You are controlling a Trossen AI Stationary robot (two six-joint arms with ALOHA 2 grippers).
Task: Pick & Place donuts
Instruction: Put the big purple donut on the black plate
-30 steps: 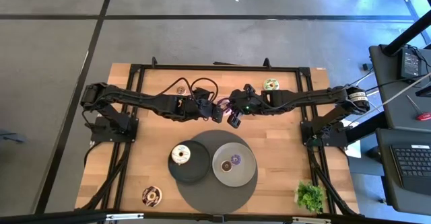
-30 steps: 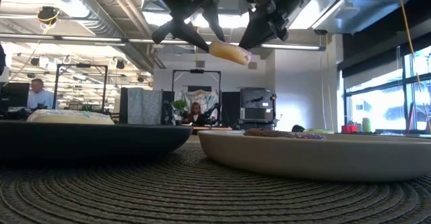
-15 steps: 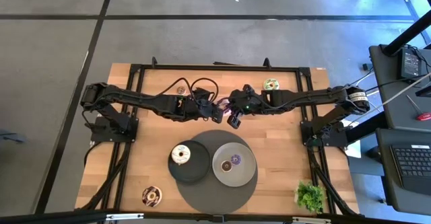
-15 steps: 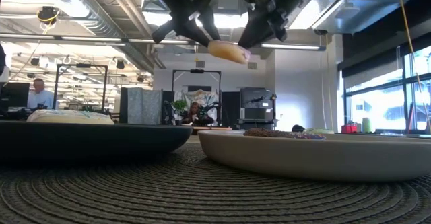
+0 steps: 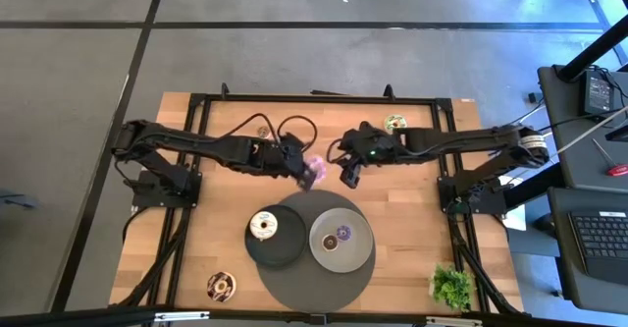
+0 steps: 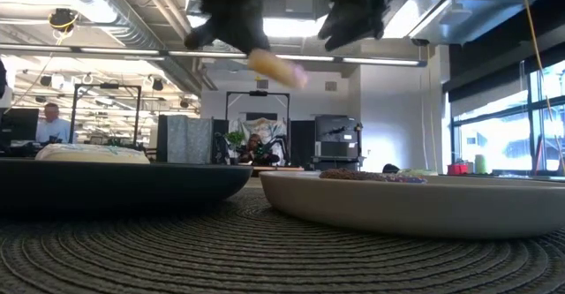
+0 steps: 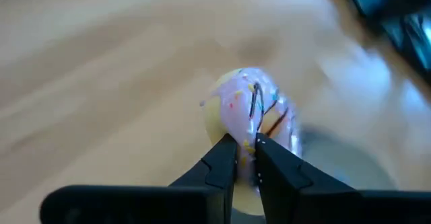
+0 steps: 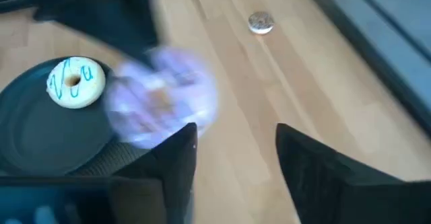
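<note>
One pink donut (image 5: 314, 167) is pinched in the left gripper (image 5: 307, 175), lifted above the table (image 5: 412, 204) just behind the big dark mat (image 5: 316, 286). Just beside it, the right gripper (image 5: 347, 178) hangs with fingers spread, holding nothing.

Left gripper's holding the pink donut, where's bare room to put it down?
Bare wood lies right of the woven mat, before the green plant, and left of the dark plate. Crowded: both plates hold donuts, and the left gripper and right gripper sit close.
</note>
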